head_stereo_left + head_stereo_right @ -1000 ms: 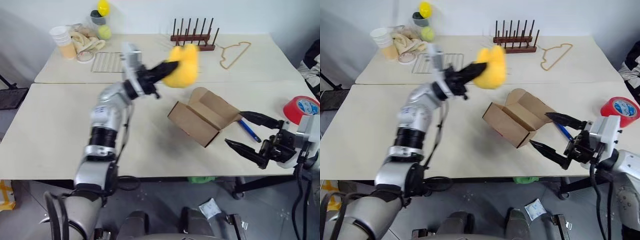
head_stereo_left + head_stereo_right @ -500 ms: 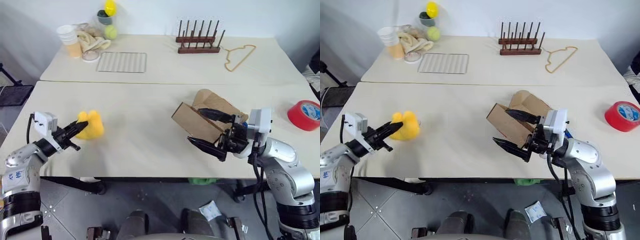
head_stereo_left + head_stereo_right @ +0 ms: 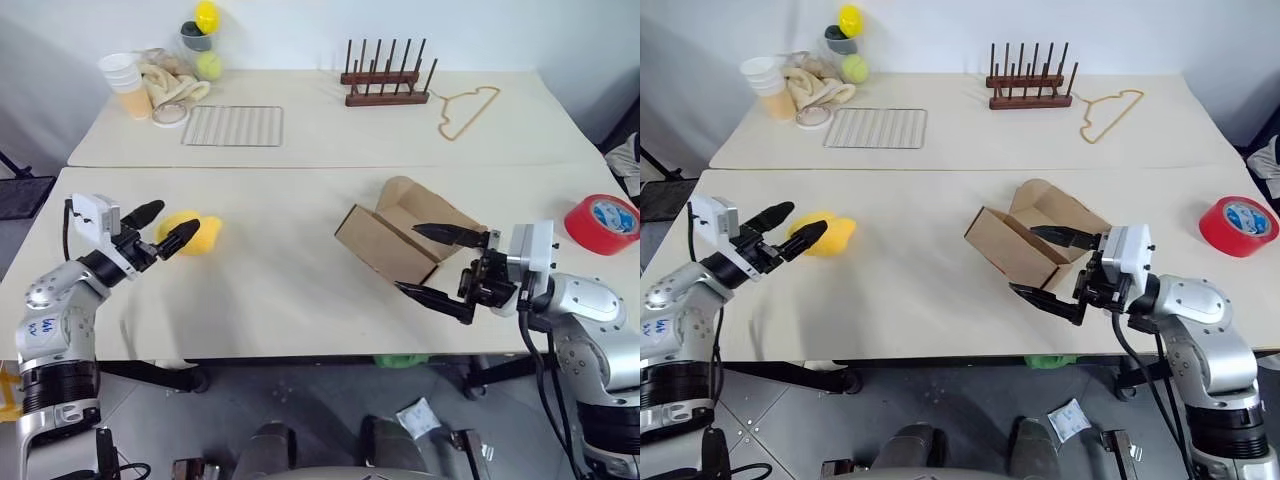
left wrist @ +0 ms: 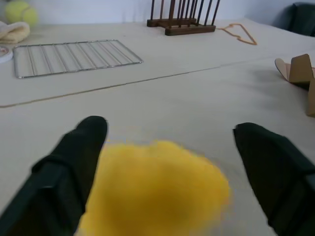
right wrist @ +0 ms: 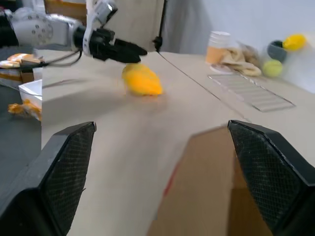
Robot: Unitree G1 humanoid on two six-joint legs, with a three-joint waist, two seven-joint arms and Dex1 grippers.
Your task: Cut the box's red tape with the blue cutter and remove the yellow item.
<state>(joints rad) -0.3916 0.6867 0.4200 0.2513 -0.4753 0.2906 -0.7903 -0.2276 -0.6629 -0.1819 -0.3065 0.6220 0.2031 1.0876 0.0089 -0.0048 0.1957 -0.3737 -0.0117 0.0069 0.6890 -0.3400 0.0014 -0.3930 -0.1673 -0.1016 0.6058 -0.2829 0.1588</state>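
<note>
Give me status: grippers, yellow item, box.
Left gripper open, yellow item lying on the table between its fingers. Right gripper open around the near end of the box, flaps open. Nothing in the way.

left arm (image 3: 55, 330): silver-grey rounded shells, black ribbed joint ring near the lower end, small blue lettering on the forearm shell
left wrist: white boxy camera block (image 3: 92, 213), thin black cable looping from it
left gripper (image 3: 164, 228): two black tapered fingers, blunt tips, on a black base
right arm (image 3: 1205, 330): glossy silver-grey shells, black joint bands, black cables running down beside it
right wrist: white square block (image 3: 1133, 252)
right gripper (image 3: 1051, 268): two long black pointed fingers with finely textured inner faces
</note>
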